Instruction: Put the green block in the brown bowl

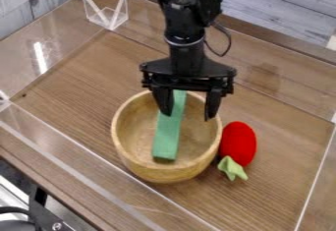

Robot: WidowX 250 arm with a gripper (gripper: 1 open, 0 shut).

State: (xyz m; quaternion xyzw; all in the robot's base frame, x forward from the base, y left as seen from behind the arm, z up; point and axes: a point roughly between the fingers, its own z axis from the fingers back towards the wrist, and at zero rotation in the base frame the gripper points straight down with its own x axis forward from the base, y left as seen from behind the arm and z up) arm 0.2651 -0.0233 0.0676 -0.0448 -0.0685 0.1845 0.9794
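Observation:
The green block (pixel 167 135) leans inside the brown bowl (pixel 129 144), its lower end on the bowl's floor and its upper end against the far wall. My gripper (pixel 188 104) points straight down over the bowl's far rim. It is open, with one finger on each side of the block's upper end and a gap visible between the right finger and the block. The very top of the block is partly hidden behind the gripper.
A red strawberry toy (pixel 238 141) with a green stem lies just right of the bowl. A clear plastic stand (pixel 108 15) sits at the back left. Clear walls (pixel 53 53) enclose the wooden table.

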